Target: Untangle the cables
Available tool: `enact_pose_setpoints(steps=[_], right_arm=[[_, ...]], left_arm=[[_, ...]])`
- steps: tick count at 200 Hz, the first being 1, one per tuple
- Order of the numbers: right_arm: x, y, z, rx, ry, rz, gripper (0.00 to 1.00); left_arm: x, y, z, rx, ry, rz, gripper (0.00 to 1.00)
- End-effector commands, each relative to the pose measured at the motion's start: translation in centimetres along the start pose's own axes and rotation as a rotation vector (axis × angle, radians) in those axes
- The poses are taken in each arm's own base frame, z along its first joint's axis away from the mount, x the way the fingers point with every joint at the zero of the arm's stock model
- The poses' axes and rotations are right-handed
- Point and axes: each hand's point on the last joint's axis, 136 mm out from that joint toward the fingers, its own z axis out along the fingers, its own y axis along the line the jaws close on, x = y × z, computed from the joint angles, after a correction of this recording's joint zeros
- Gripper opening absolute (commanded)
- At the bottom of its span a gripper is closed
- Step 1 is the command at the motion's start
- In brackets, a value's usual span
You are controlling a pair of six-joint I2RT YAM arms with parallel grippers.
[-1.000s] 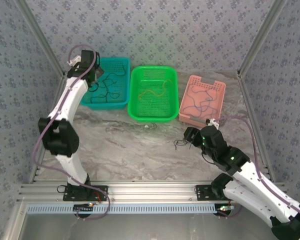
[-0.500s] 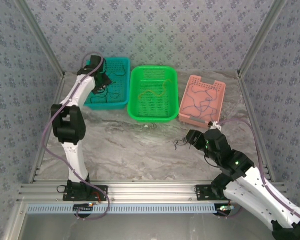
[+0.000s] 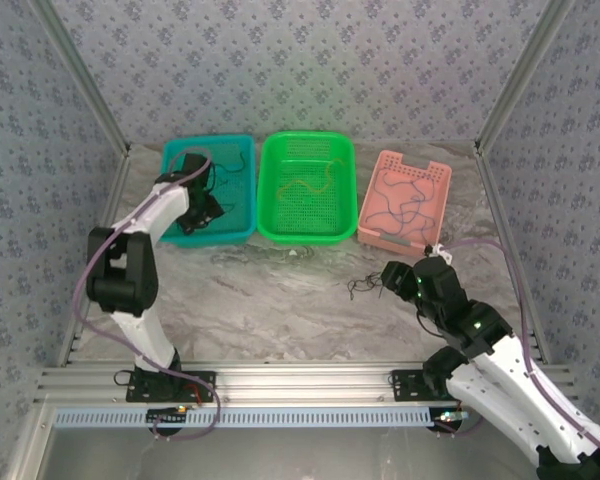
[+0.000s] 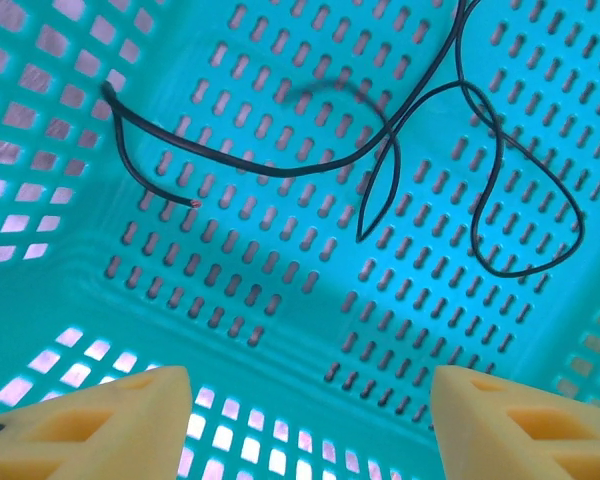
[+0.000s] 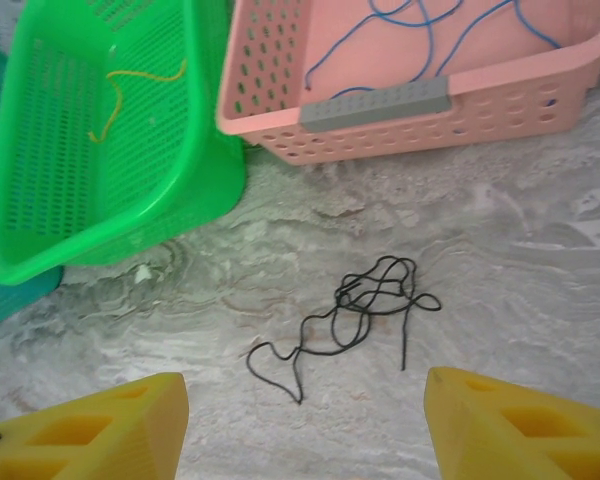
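A tangle of black cables (image 5: 365, 305) lies on the marble table (image 5: 500, 330), also seen as a small dark knot (image 3: 363, 288) left of my right gripper (image 3: 392, 278). My right gripper (image 5: 305, 425) hovers above it, open and holding nothing. Black cables (image 4: 420, 130) lie loose on the floor of the teal basket (image 4: 280, 380). My left gripper (image 4: 310, 425) hangs open over that basket's near wall, holding nothing. In the top view my left gripper (image 3: 208, 212) is inside the teal basket (image 3: 238, 150). A yellow-orange cable (image 5: 130, 90) lies in the green basket (image 5: 40, 150), blue cables (image 5: 420, 30) in the pink basket (image 5: 380, 115).
Three baskets stand in a row at the back: teal, green (image 3: 307, 230) and pink (image 3: 435, 175). A small white scrap (image 5: 142, 272) lies on the table near the green basket. Patterned walls close in the left, back and right sides.
My left arm has swung down and toward the near side of the teal basket, its jaws narrowing somewhat. My right gripper has shifted slightly right and nearer; the tangle on the table has not moved.
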Motion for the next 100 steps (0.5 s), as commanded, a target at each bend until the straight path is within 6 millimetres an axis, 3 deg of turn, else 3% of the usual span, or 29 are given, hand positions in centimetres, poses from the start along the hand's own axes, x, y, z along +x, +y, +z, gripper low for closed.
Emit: enact_pose_setpoints(steps=[1, 26, 51, 68, 85, 100], right_arm=[[-0.2, -0.4, 0.4, 0.023, 0.025, -0.02, 0.66], [0.0, -1.5, 1.9, 0.063, 0.033, -0.007, 0.65], [0.9, -2.5, 3.6, 0.092, 0.065, 0.03, 0.63], [1.7, -3.4, 4.7, 0.123, 0.078, 0.064, 0.58], [2.0, -4.4, 5.9, 0.149, 0.076, 0.088, 0.52], [2.5, -5.4, 7.0, 0.178, 0.092, 0.088, 0.46]], left_arm=[[1.3, 0.1, -2.1, 0.076, -0.054, -0.024, 0.64], [3.8, 1.3, -2.7, 0.088, -0.054, -0.021, 0.64], [3.9, 1.7, -4.9, 0.096, -0.103, -0.015, 0.69], [3.5, 0.6, -8.1, 0.135, -0.185, 0.026, 0.77], [3.9, -1.3, -11.4, 0.202, -0.24, 0.078, 0.79], [5.6, -2.6, -13.4, 0.239, -0.242, 0.149, 0.8]])
